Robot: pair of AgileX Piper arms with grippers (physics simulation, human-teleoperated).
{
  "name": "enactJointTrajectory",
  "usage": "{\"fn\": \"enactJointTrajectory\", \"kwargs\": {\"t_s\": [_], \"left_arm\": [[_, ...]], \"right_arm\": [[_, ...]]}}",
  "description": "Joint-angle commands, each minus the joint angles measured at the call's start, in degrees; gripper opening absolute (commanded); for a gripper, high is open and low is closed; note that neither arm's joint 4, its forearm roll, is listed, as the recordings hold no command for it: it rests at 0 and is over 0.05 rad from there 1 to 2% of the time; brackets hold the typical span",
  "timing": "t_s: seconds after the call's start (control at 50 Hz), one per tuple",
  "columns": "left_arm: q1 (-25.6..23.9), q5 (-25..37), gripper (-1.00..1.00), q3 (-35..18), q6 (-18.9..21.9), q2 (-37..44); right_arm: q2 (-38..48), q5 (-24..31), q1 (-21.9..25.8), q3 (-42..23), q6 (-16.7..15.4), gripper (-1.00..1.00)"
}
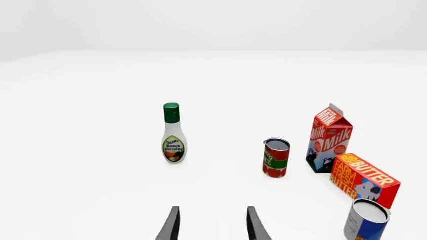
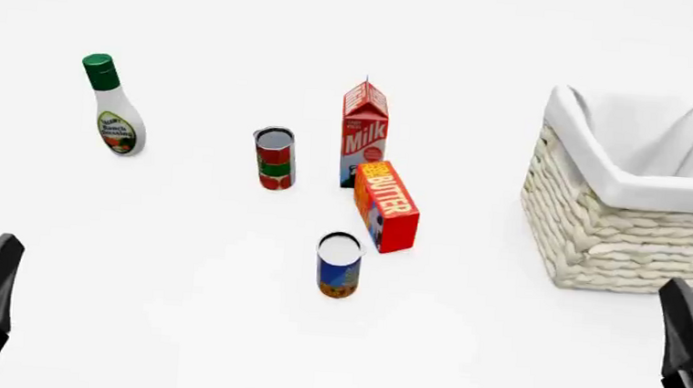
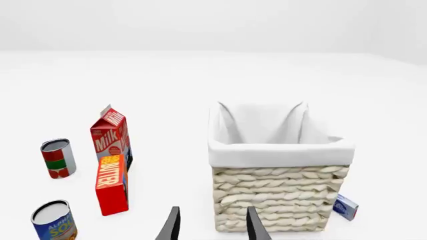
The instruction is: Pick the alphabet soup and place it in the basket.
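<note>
The alphabet soup (image 2: pixel 339 265) is a small blue-labelled can with an orange base and pale top, standing upright near the middle of the table; it also shows as the alphabet soup (image 1: pixel 367 220) and the alphabet soup (image 3: pixel 53 221). The basket (image 2: pixel 619 227), woven cream wicker with a white cloth lining, stands at the right; the basket (image 3: pixel 280 192) is right of centre in the right wrist view. My left gripper (image 1: pixel 213 227) is open with nothing between its fingers, well short of the can. My right gripper (image 3: pixel 212 226) is open and empty, close in front of the basket.
A red-and-green can (image 2: pixel 275 158), a milk carton (image 2: pixel 364 133) and a butter box (image 2: pixel 388 206) stand just behind the soup. A ranch dressing bottle (image 2: pixel 113 109) is at the far left. A small blue box (image 3: pixel 345 207) peeks from behind the basket.
</note>
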Motion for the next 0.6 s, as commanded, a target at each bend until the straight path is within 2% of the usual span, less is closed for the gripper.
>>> {"fn": "enactJointTrajectory", "kwargs": {"t_s": [0.02,0.36,0.6], "left_arm": [[0.0,0.0,1.0,0.0,0.0,0.0],[0.0,0.0,1.0,0.0,0.0,0.0],[0.0,0.0,1.0,0.0,0.0,0.0]], "right_arm": [[-0.4,0.98,-0.13,-0.45,0.61,1.0],[-0.57,2.11,1.31,-2.43,0.77,1.0],[-0.59,3.87,5.76,-5.25,0.11,1.0]]}}
